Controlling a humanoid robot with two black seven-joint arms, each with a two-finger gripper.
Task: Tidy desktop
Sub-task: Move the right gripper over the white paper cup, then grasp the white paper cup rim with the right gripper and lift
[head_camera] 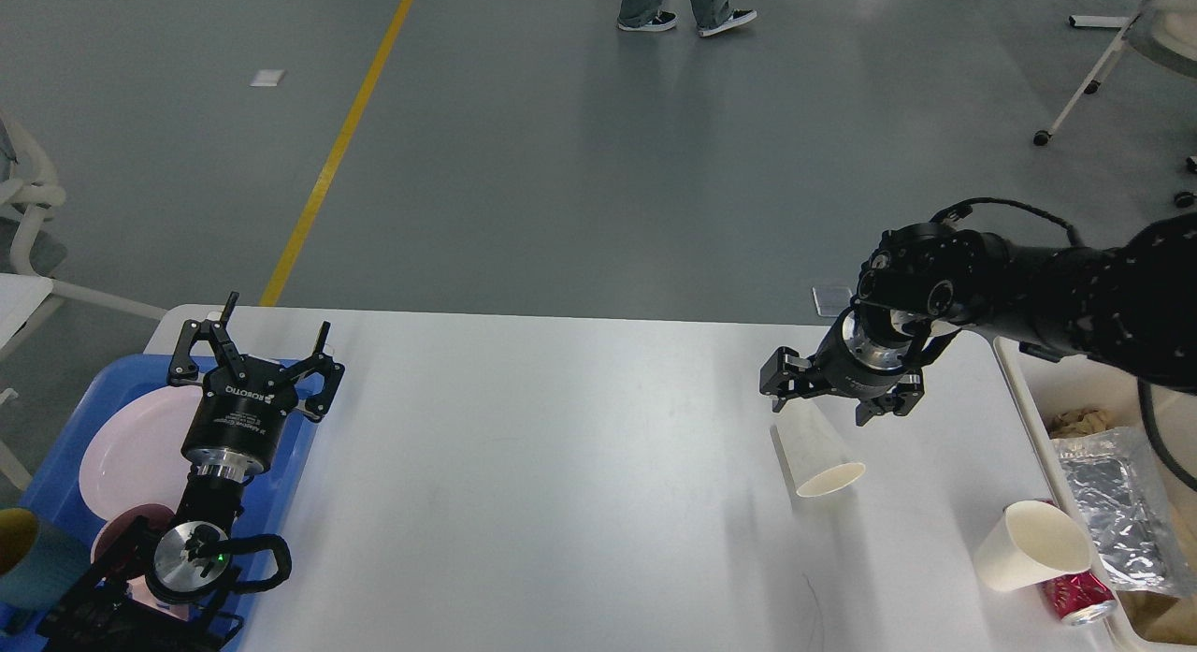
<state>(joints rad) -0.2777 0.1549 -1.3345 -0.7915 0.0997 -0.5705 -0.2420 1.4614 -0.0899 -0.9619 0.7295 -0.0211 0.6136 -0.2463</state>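
Here, smooth matte white desktop (561, 465), tapered paper cup (815, 456) on its side.

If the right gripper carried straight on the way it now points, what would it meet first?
Most likely the paper cup lying just below the right gripper; past it lies only the desktop, though depth is unclear.

The surface (561, 446) looks smooth, matt white. Two paper cups (815, 454) (1029, 544) at 4 o'clock have a dull, cream finish. Beside them a red can (1075, 598) shows shiny metal. In the bin at 3 o'clock lies crinkled, glossy silver foil (1108, 502). The blue tray (290, 465) at 8 o'clock looks like smooth plastic, its pink plate (131, 446) faintly glossy.
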